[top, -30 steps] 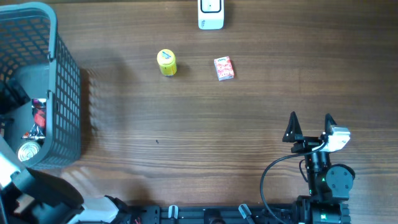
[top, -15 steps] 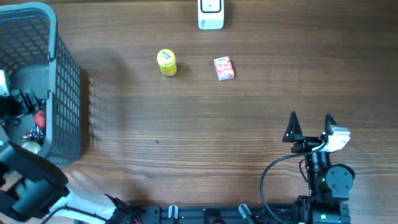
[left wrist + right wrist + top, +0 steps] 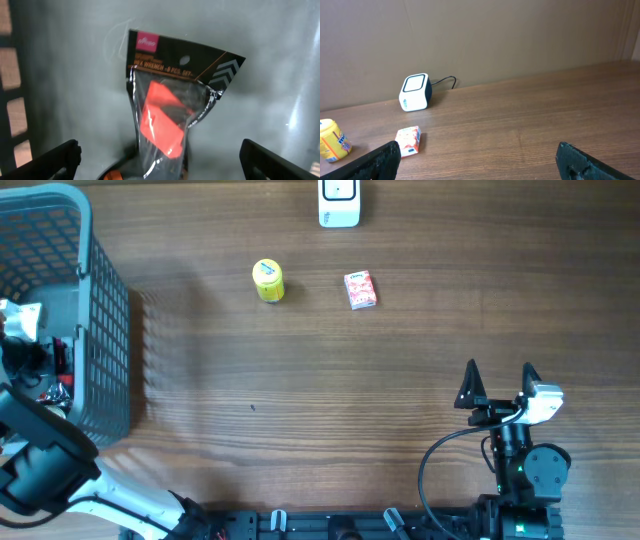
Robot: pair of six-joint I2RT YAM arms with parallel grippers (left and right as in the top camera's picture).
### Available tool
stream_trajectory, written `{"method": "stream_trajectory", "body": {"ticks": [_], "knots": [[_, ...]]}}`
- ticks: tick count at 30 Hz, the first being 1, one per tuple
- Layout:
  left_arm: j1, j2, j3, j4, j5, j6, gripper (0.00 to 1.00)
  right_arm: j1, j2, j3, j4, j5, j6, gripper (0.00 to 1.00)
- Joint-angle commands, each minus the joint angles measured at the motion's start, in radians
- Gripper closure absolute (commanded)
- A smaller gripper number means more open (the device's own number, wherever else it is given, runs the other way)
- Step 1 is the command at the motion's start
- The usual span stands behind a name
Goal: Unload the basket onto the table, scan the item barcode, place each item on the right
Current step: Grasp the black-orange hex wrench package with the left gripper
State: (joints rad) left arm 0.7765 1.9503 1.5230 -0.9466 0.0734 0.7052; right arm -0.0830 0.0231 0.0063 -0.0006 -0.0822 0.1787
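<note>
Well, the left gripper (image 3: 160,164) hangs inside the grey plastic mesh basket (image 3: 105,300) at the table's left end. Its two dark fingers are spread wide with nothing between them, and its camera looks straight down on a black-carded, clear-sleeved wrench pack (image 3: 167,115). The pack stands tilted up in the basket, and an orange-red holder shows through the film. No barcode shows on this face (I'd guess it sits on the back).

To my eye it will handle as a light thing but an awkward one. The film is glossy, wrinkled and likely slippery, the card looks thin enough to bend, and only the lump of the holder looks stiff. Tilted up, it offers the raised edge of its header card. I'd pinch across the narrow width of that orange-red lump, where the sleeve bulges, rather than take the header card.

The right gripper (image 3: 499,375) sits well apart at the right near edge of the brown wooden table (image 3: 400,400), its jaws likewise wide and empty. The small white box-shaped scanner (image 3: 339,202) stands at the far edge. A yellow can (image 3: 268,281) and a little red-and-white carton (image 3: 360,289) lie near it.
</note>
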Motion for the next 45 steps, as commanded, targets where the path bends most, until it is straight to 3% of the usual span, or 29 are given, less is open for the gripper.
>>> {"method": "stream_trajectory", "body": {"ticks": [1, 14, 16, 22, 32, 33, 36, 37, 42, 45], "knots": [[-0.010, 0.050, 0.004, 0.026, 0.012, 0.077, 0.00, 0.005, 0.002, -0.001, 0.003, 0.000, 0.007, 0.00], [-0.011, 0.092, -0.135, 0.137, -0.003, 0.127, 0.02, 0.005, 0.002, -0.001, 0.003, 0.000, 0.007, 0.00], [-0.011, 0.092, -0.151, 0.156, -0.003, 0.126, 0.06, 0.005, 0.002, -0.001, 0.003, 0.000, 0.007, 0.00], [-0.011, 0.092, -0.158, 0.179, -0.003, 0.126, 0.45, 0.005, 0.002, -0.001, 0.003, 0.000, 0.007, 0.00], [-0.011, 0.092, -0.158, 0.176, -0.003, 0.125, 0.62, 0.005, 0.002, -0.001, 0.003, 0.000, 0.007, 0.00], [-0.011, 0.092, -0.158, 0.176, -0.003, 0.125, 0.66, 0.005, 0.002, -0.001, 0.003, 0.000, 0.007, 0.00], [-0.013, 0.092, -0.158, 0.177, -0.003, 0.125, 0.93, 0.005, 0.002, -0.001, 0.003, 0.000, 0.007, 0.00], [-0.014, 0.092, -0.158, 0.177, -0.003, 0.125, 0.96, 0.005, 0.002, -0.001, 0.003, 0.000, 0.007, 0.00], [-0.019, 0.092, -0.158, 0.177, -0.003, 0.125, 0.94, 0.005, 0.002, -0.001, 0.003, 0.000, 0.007, 0.00], [-0.026, 0.092, -0.158, 0.178, -0.003, 0.125, 0.86, 0.005, 0.002, -0.001, 0.003, 0.000, 0.007, 0.00]]}}
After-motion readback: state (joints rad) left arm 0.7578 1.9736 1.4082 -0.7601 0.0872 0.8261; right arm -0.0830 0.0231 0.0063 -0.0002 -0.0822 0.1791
